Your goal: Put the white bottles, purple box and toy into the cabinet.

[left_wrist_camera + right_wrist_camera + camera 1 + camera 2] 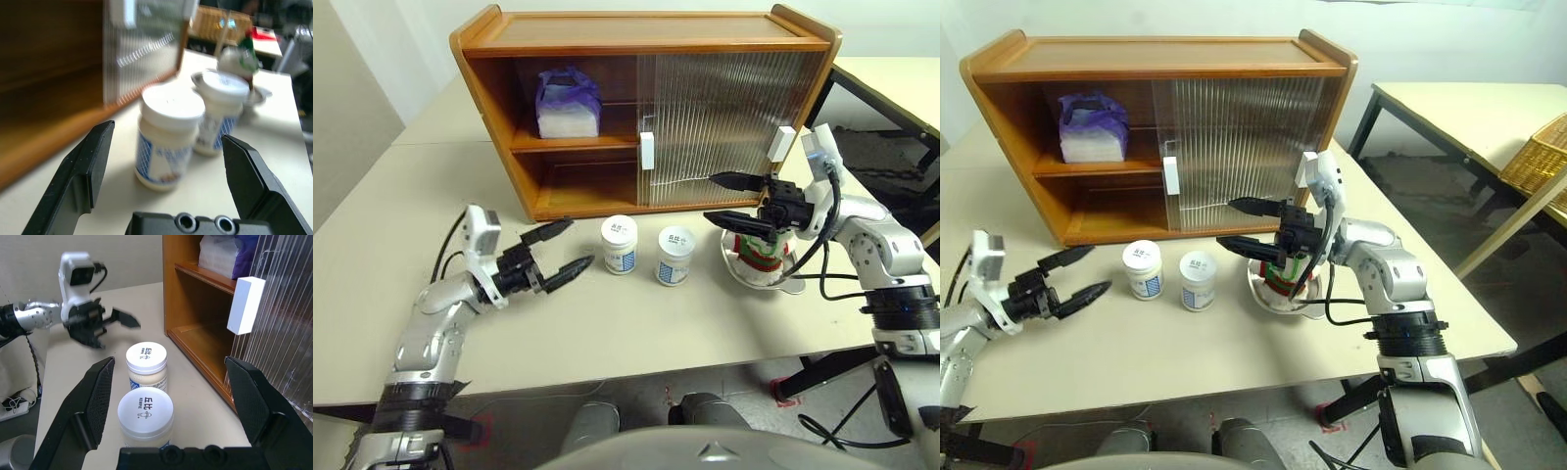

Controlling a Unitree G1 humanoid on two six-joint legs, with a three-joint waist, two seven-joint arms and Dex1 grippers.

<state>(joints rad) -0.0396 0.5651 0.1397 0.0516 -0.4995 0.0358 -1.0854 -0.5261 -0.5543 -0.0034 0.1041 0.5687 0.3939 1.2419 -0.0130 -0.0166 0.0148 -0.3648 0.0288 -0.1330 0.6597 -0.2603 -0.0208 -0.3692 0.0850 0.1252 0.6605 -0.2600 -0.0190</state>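
Purple box (568,103) sits shelved upper left; left gripper (558,255) gapes empty, lined up toward the nearest white bottle (620,244).

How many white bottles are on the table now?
2. One white bottle stands in front of the cabinet, nearer the left gripper; the other white bottle stands beside it, toward the bowl. None seems hidden.

The left gripper (558,251) hangs low on the left, level, pointing right and slightly forward, fingers spread wide and empty. The right gripper (728,200) is raised, level, pointing left, fingers wide apart, holding nothing.
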